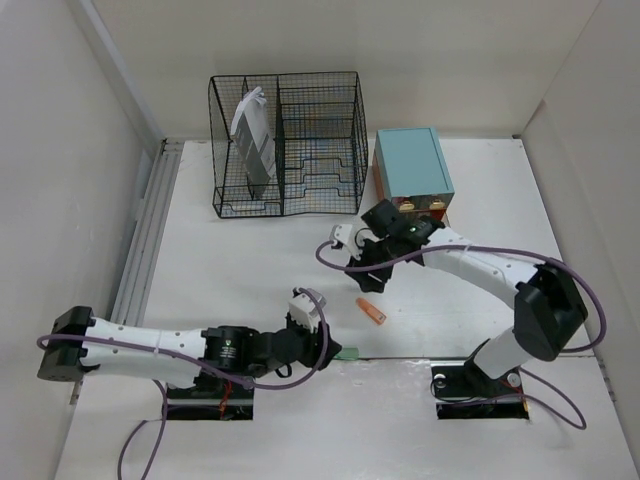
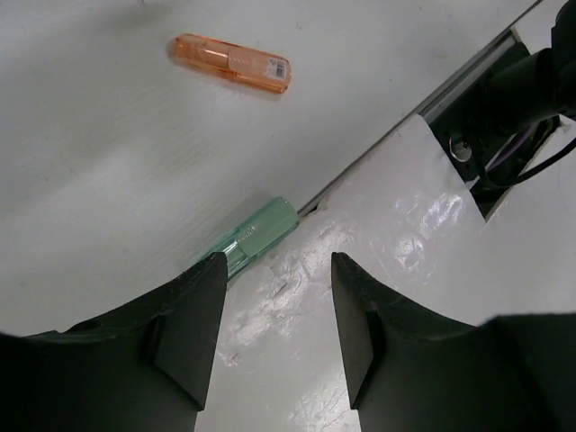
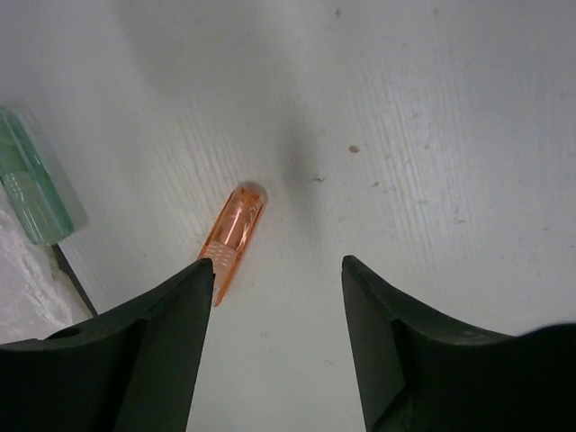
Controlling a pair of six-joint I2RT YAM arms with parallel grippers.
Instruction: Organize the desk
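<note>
The white desk (image 1: 240, 270) holds two small pens near its front middle. An orange translucent pen (image 1: 371, 311) lies flat; in the right wrist view this orange pen (image 3: 232, 236) sits just past my left fingertip, outside the jaws. A green translucent pen (image 1: 351, 352) lies at the seam of the desk's front edge; in the left wrist view this green pen (image 2: 252, 236) pokes out beyond one finger. My left gripper (image 2: 277, 270) is open and empty just left of the green pen. My right gripper (image 3: 275, 265) is open and empty above the desk, behind the orange pen.
A black wire rack (image 1: 288, 145) with a grey-white packet (image 1: 253, 140) in its left slot stands at the back. A teal-topped drawer box (image 1: 412, 165) sits to its right, close behind my right arm. White walls border the desk; a glossy strip (image 2: 396, 234) runs along the front.
</note>
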